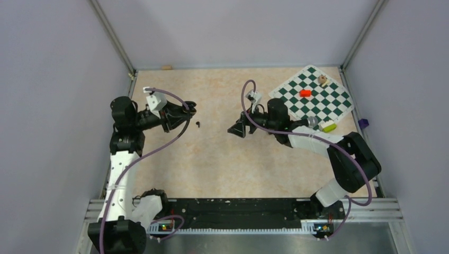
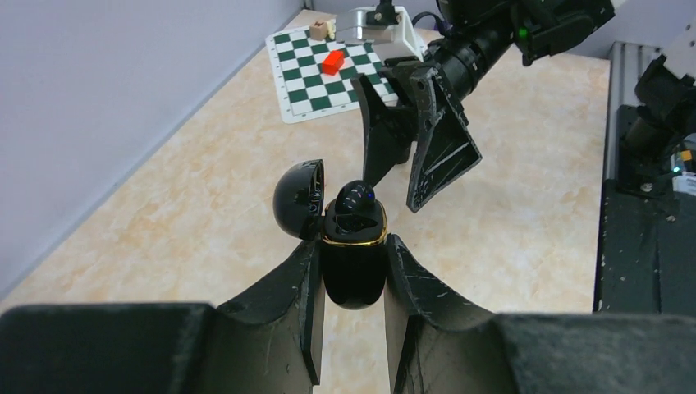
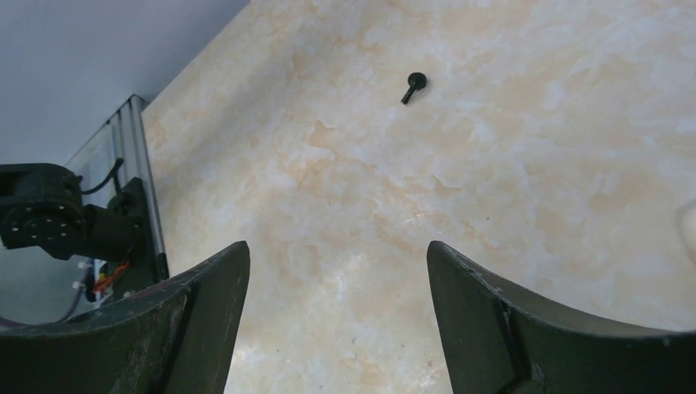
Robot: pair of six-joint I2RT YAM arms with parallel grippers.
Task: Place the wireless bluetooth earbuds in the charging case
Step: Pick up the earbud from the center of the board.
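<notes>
Currently, far left: left gripper [image 2: 353, 246] clamped on the charging case [image 2: 353, 279], a finger pressed to each side. Lid [image 2: 295, 197] hinged open to the left. Seated earbud [image 2: 355, 199] sits in the case mouth, glossy dome up. Next right: loose earbud [image 1: 198, 124] lies on the tabletop [image 1: 222, 164], near the left gripper, not touching it. Right gripper [image 3: 336, 250] hovers beyond, jaws spread wide, nothing between them, tips pointing toward the case. Far right: checkered mat [image 1: 312, 98] with a red block [image 1: 305, 93] on it.
</notes>
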